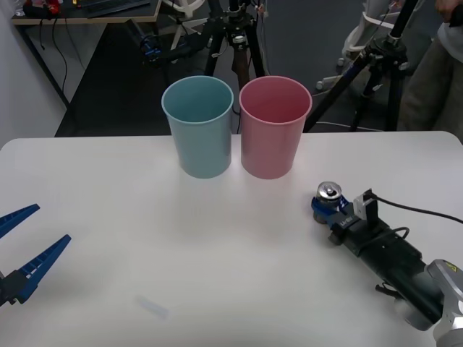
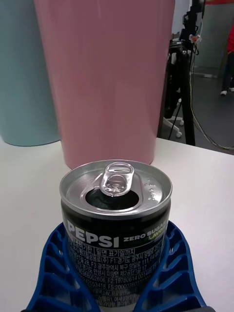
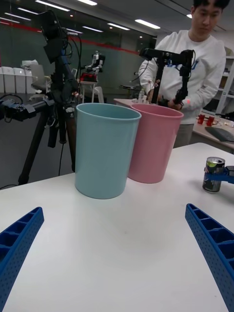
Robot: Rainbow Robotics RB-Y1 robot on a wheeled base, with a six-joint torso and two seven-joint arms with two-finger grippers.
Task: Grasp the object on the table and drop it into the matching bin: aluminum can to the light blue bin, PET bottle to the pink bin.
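While the can stands upright: risks follow, listed from the can outward.
Can: Pepsi Zero aluminum can (image 2: 116, 222), silver top and pull tab up, on the white worktop (image 1: 217, 275) right of its middle, in front of and to the right of the pink bin (image 1: 275, 126).
Grip: right end effector (image 2: 114, 273) has its blue ribbed fingers (image 2: 58, 273) cupped around the can's middle; whether they press firmly I cannot tell.
Slip risk: a mid-height hold on a smooth wall could let the can tip or slide out on lifting.
Opening: the mouth looks open, so any leftover liquid could spill if it tilts.
Wrong bin: the pink bin is nearest; the light blue bin (image 1: 198, 126) stands touching or just beside it, farther left.
Collision: a low carry could knock a rim.
Left end effector (image 1: 18, 249): spread, idle near the left edge.
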